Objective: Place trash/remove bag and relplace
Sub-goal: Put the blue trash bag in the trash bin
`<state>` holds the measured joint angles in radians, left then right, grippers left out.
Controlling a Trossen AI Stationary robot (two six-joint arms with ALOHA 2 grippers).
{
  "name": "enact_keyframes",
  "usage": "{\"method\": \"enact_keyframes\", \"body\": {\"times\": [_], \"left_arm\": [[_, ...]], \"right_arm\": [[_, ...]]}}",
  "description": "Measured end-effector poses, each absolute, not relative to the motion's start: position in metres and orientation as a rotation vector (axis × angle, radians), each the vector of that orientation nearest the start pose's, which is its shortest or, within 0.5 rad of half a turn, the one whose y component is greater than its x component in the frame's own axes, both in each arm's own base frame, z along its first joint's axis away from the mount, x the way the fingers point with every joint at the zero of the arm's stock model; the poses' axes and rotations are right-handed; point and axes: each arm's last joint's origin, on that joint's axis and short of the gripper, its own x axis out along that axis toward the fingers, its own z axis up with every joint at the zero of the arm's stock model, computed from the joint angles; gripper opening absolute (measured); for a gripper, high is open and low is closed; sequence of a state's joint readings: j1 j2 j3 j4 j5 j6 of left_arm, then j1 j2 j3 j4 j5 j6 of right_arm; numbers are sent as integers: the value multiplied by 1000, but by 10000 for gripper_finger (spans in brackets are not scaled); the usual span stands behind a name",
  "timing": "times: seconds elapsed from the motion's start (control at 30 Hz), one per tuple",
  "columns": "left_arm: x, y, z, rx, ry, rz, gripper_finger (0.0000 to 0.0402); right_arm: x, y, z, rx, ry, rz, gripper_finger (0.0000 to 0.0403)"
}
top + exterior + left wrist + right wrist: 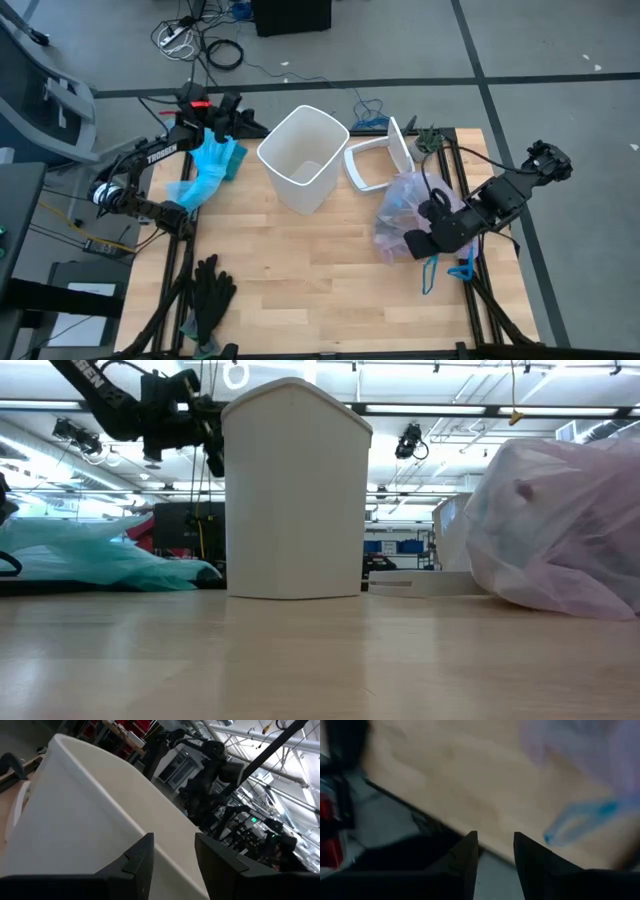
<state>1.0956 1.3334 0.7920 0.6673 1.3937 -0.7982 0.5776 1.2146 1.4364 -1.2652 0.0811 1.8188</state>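
Bag of thin pale pink-lavender plastic (408, 208), bulging, lies on the wooden table (320, 290) right of the empty white plastic bin (302, 158). Right gripper (414, 244) sits beside it, fingers parted, empty. Left gripper (228, 112), also parted and empty, hovers by the bin's rim.

Pale pink bag (405, 212) lies crumpled and full on the table's right side; blue drawstring (432, 272) trailing.
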Motion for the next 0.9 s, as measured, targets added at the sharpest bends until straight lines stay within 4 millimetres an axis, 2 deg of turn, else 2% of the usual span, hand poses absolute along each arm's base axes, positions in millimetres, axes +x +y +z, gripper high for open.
{"method": "enact_keyframes", "body": {"times": [0.2,0.33,0.6,0.77,0.9], "left_arm": [[150,227,291,-614,66,-286,152],[151,226,297,-543,24,-262,152],[139,201,335,-336,-111,-164,125],[122,172,365,-223,-194,-130,103],[107,146,382,-162,-245,-73,81]], "right_arm": [[182,95,380,1067,753,-635,112],[198,87,374,914,665,-707,112],[242,82,351,745,769,-694,111],[267,78,335,674,830,-672,109],[290,72,326,656,862,-561,105]]}}
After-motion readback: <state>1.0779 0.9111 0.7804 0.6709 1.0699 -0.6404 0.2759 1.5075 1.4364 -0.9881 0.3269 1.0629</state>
